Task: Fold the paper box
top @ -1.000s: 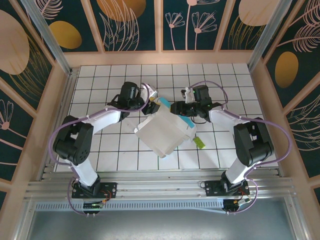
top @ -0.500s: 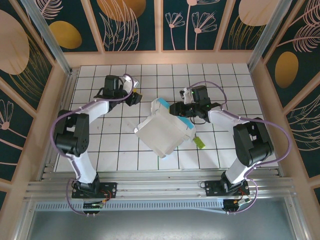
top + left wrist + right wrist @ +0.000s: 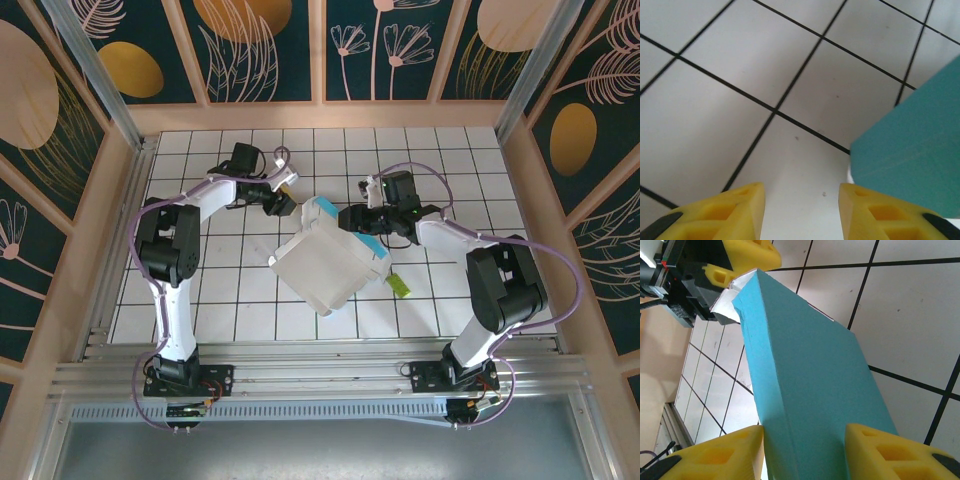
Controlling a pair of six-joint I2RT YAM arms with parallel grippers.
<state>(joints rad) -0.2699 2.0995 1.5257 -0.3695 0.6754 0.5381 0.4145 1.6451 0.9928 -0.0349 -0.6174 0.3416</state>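
From the overhead camera, the paper box [image 3: 325, 265] sits near the middle of the white tiled bench [image 3: 230, 300]. It is turned at an angle and its white face is up. A teal wall stands raised along its far right side. The right gripper [image 3: 352, 218] is at that teal wall, on the far right of the box. The left gripper [image 3: 283, 200] hangs just beside the box's far left corner, with its arm stretched far across the bench. A small yellow-green slip [image 3: 400, 286] lies on the tiles just right of the box.

In the left wrist view, the left gripper [image 3: 801, 210] has its yellow fingers [image 3: 735, 215] partly apart with bare tile between them, so it holds nothing. A teal panel of the paper box [image 3: 915, 145] rises at the right, close to the right-hand finger.

In the right wrist view, the right gripper [image 3: 804, 450] is partly open at the teal wall of the paper box [image 3: 810, 380], with one yellow finger to each side. The wall runs away from the camera to a corner, and the left gripper [image 3: 737, 267] waits just beside that corner.
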